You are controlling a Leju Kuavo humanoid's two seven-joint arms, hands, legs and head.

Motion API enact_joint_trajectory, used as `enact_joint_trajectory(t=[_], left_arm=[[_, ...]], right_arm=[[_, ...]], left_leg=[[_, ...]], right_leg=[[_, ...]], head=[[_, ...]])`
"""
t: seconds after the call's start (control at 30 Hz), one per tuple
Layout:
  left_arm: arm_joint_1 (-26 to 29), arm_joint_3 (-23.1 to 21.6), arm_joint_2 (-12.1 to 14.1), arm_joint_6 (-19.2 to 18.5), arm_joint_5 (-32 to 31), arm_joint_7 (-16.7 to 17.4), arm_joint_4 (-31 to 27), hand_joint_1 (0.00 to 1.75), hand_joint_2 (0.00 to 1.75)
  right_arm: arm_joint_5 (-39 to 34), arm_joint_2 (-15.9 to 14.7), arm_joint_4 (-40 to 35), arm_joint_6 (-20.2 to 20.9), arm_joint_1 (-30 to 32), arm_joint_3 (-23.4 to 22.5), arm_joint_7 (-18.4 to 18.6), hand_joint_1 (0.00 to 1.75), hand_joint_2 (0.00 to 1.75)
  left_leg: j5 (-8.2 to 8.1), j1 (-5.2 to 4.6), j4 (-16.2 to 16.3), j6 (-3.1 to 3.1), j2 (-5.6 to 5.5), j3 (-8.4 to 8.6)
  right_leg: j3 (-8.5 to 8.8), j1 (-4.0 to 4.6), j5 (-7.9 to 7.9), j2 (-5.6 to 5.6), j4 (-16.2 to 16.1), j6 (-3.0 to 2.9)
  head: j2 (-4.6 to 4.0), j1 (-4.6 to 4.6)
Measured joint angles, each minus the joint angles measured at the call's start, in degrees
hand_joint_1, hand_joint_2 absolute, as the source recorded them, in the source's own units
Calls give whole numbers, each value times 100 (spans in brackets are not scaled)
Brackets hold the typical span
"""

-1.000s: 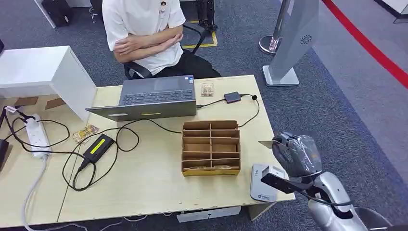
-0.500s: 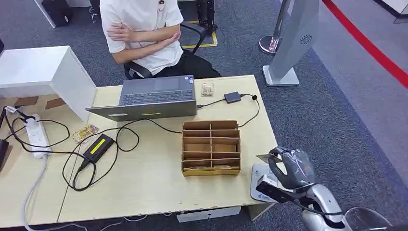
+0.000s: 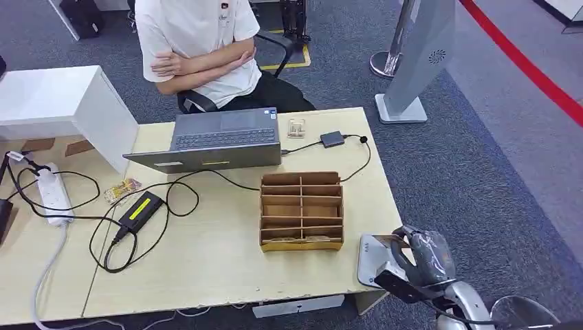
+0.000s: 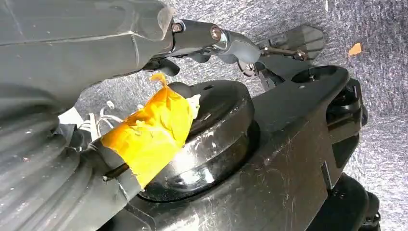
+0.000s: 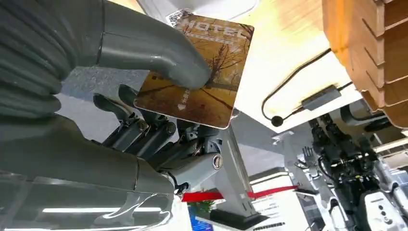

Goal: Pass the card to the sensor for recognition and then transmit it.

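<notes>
One flat, glossy rectangular card (tree print, "HOTEL" lettering) is pinched by the right hand, long axis pointing down toward the grey sensor at the table's corner.

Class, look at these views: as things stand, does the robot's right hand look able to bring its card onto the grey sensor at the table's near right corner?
Probably yes. The right hand pinches the card and hangs just over the sensor, with nothing between them. The cardboard organizer stands beside the sensor, out of the way.
</notes>
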Motion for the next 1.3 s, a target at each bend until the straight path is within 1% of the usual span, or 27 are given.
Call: enact_joint_trajectory(t=[0.2, 0.37, 0.5, 0.53, 0.6, 0.7, 0.73, 0.87, 0.9, 0.93, 1.03, 1.13, 1.23, 1.3], left_arm=[[-1, 0, 17, -11, -81, 0, 0, 0, 175], [-5, 0, 33, -24, -131, 0, 0, 0, 175], [-4, 0, 37, -28, -173, -4, 0, 0, 175], [-5, 0, 37, -26, -199, -9, 0, 0, 175], [-13, 0, 39, -26, -238, -11, 0, 0, 175], [-18, 0, 37, -26, -278, -11, 0, 0, 175], [-20, 0, 37, -30, -288, -15, 0, 0, 175], [-63, 0, 35, -70, -380, -112, 0, 0, 175], [-78, 0, 35, -81, -411, -118, 0, 0, 175], [-86, 0, 29, -92, -437, -127, 0, 0, 175], [-112, 0, 26, -118, -511, -171, 0, 0, 175], [-120, 0, 13, -127, -581, -173, 0, 0, 175], [-125, -4, 2, -129, -660, -181, 0, 0, 175], [-129, -7, -2, -127, -695, -184, 0, 0, 175]], right_arm=[[123, 22, -24, -57, -96, -59, -46, 175, 175], [234, 22, -184, 18, -438, -92, 50, 175, 175], [262, 22, -245, 7, -620, -111, 52, 175, 175], [311, 20, -245, 0, -715, -109, 55, 175, 175], [391, 13, -262, 35, -1000, -94, 190, 175, 175], [597, 2, -269, 239, -1638, 0, 413, 175, 175], [634, 2, -256, 320, -1884, 64, 488, 175, 175], [743, 68, 92, 674, -3205, 527, 995, 175, 175], [816, 101, 193, 726, -3392, 654, 1109, 175, 175], [904, 155, 316, 776, -3569, 788, 1213, 175, 175], [1258, 441, 958, 802, -4508, 1269, 1540, 175, 175], [1710, 660, 1487, 780, -5102, 1723, 1766, 175, 175], [2076, 854, 2007, 811, -5513, 2117, 1917, 175, 175], [2166, 971, 2326, 811, -5749, 2284, 1991, 175, 175]], left_leg=[[1, -1, 0, 1, 3, -2], [2, -1, 2, 1, 7, 4], [2, 0, 1, 1, 7, -3], [2, -1, 1, 1, 10, -5], [2, -1, 1, 1, 23, 0], [6, -1, 1, 0, 30, 0], [8, -1, 1, -2, 30, -3], [23, 1, 1, -13, 32, 2], [27, 5, 1, -10, 20, 3], [31, 8, 1, -13, -1, -7], [48, 1, 0, -24, 18, -35], [50, 8, 1, -26, 3, -31], [51, 8, 1, -29, 1, -33], [51, 8, 1, -29, 2, -32]], right_leg=[[3, -1, 2, 0, 1, 0], [2, -1, 4, 3, 1, 0], [3, 0, 4, 4, 4, 0], [2, -1, 4, 9, 5, -1], [0, -1, 5, 19, 5, -2], [1, -1, 10, 26, 6, -4], [-1, -1, 16, 26, 7, -10], [-5, 0, 28, 32, 9, -8], [-1, 2, 28, 23, 8, -7], [4, 4, 28, 4, 9, -7], [-47, 0, 47, 24, 22, -21], [-38, 4, 46, 12, 19, -21], [-41, 4, 46, 12, 20, -21], [-41, 4, 45, 12, 20, -21]], head=[[0, 0], [0, 0], [0, 2], [0, 0], [2, 2], [2, 0], [0, 2], [0, -2], [0, 0], [0, 4], [2, 0], [2, 2], [0, 2], [0, 0]])
